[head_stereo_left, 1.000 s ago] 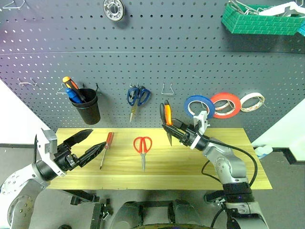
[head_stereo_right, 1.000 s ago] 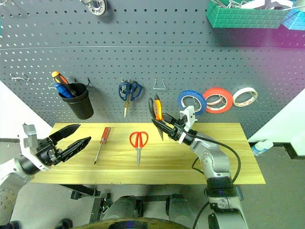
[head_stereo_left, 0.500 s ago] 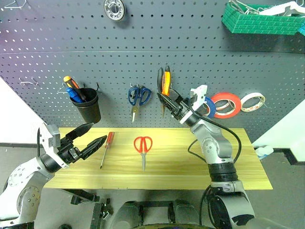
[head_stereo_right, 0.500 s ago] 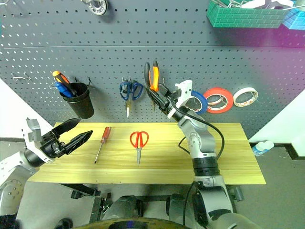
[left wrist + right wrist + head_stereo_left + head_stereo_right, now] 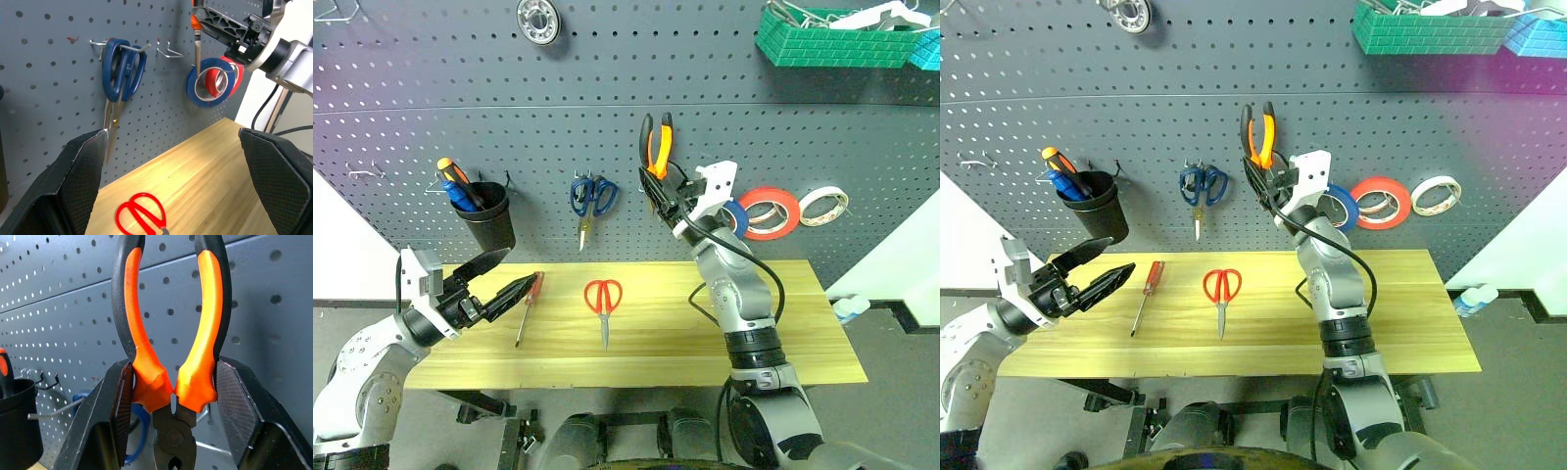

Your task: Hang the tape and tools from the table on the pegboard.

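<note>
Left eye view, left to right: the left gripper (image 5: 504,284) hovers over the table (image 5: 803,333) edge with its fingers wide apart and empty, just beside the screwdriver (image 5: 529,305). The red scissors (image 5: 603,304) lie mid-table. The right gripper (image 5: 658,192) is raised against the pegboard (image 5: 607,98), its fingers clamped on the pliers (image 5: 655,147), handles up. To hang them well, I would line the handle fork over the bare wire hook (image 5: 167,49) below, lower it squarely, and release only once the weight sits. The blue tape (image 5: 736,217) already hangs on the board. Count: one screwdriver and one pair of red scissors on the table, one pliers in hand, three tape rolls hung.
</note>
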`<state>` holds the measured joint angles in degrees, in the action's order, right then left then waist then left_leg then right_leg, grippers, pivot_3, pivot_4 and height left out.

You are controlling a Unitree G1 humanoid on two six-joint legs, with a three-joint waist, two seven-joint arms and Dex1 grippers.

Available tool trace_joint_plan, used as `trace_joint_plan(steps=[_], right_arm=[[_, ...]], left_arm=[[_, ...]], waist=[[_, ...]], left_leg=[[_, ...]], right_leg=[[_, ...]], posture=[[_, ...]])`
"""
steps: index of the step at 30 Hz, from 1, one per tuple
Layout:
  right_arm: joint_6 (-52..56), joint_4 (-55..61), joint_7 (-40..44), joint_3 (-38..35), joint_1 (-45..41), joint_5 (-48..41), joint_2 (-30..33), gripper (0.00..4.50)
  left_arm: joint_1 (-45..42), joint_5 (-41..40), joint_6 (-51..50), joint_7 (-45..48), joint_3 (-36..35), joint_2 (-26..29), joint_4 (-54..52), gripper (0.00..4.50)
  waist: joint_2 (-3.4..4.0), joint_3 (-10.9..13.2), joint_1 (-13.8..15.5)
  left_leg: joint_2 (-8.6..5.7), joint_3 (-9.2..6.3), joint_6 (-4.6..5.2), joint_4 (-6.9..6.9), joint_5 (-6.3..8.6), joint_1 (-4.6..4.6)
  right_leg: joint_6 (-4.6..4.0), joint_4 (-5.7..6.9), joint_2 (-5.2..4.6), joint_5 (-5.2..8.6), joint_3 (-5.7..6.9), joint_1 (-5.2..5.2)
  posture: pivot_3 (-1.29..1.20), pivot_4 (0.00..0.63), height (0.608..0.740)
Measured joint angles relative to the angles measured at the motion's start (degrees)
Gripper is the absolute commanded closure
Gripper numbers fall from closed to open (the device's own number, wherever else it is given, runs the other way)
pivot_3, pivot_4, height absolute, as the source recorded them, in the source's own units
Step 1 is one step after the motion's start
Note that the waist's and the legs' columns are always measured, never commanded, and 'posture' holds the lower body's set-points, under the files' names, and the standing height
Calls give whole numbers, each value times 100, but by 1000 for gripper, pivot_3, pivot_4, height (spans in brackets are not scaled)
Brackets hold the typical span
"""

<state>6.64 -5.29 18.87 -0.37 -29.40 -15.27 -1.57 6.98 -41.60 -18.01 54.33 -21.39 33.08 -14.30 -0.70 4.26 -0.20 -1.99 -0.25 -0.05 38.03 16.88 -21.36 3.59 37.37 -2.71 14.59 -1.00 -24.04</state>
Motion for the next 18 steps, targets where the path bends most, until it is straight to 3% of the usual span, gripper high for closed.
trace_joint_plan(steps=[10, 18], right_arm=[[-856, -208, -337, 180, -250, 413, -216, 2389], [-1534, -1277, -385, 153, -672, 503, -333, 2389]], left_arm=[[8, 41, -8, 22, 32, -2, 56, 0], [322, -11, -68, -56, -8, 0, -128, 0]], waist=[[0, -1, -79], [-1, -1, -59]], left_leg=[[0, 0, -4, 1, -2, 2], [0, 0, -6, 4, -4, 3]], right_leg=[[-1, 11, 4, 0, -2, -4], [-3, 16, 4, -2, -4, -4]], posture=[[50, 0, 736], [83, 0, 736]])
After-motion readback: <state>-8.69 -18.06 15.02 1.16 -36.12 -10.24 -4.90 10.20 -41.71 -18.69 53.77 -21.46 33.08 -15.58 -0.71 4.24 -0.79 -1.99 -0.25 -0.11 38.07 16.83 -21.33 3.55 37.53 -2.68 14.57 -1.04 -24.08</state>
